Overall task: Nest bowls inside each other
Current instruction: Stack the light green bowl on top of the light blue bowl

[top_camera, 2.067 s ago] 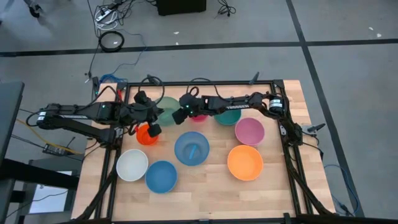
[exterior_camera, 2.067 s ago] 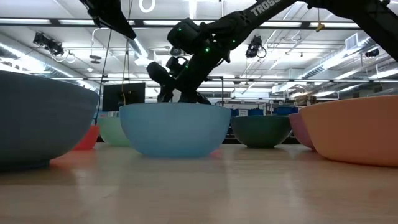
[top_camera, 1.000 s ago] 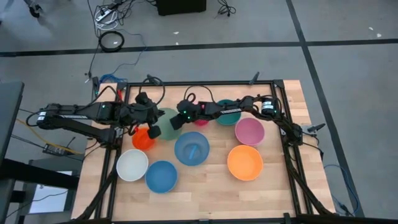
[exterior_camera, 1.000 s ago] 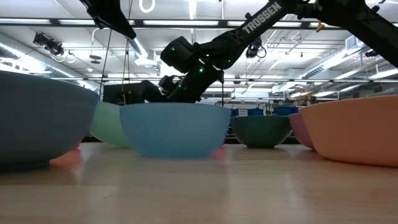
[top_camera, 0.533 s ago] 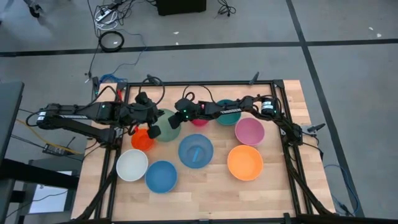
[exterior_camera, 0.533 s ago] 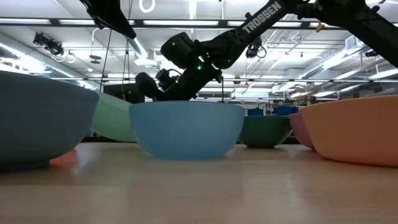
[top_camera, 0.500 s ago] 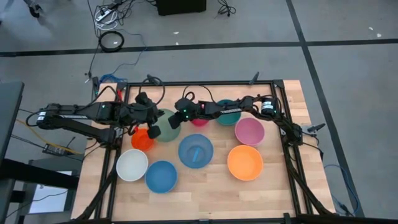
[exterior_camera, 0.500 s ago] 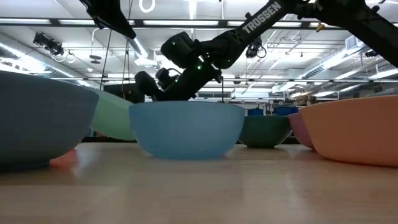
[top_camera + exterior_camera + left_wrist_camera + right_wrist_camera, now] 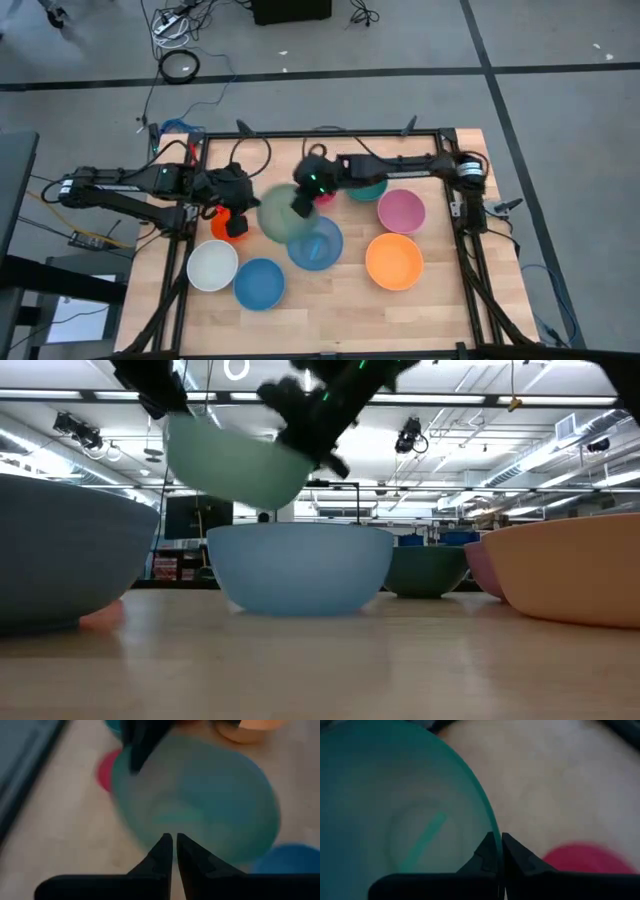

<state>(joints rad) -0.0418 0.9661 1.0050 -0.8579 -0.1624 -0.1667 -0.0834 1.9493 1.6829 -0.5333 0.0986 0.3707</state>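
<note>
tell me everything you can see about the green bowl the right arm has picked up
The green bowl is a plain, pale green, round bowl that looks like plastic, and it looks empty. It hangs tilted in the air above the table, over the edge of the light blue bowl, touching neither. The right gripper holds it, fingers shut on its thin rim. Nothing else touches it.

No readable text from my end. No labels, brand marks, numbers or signs legible in any of the four views, not on the arms, the bowls, the desk or the room behind it.
</note>
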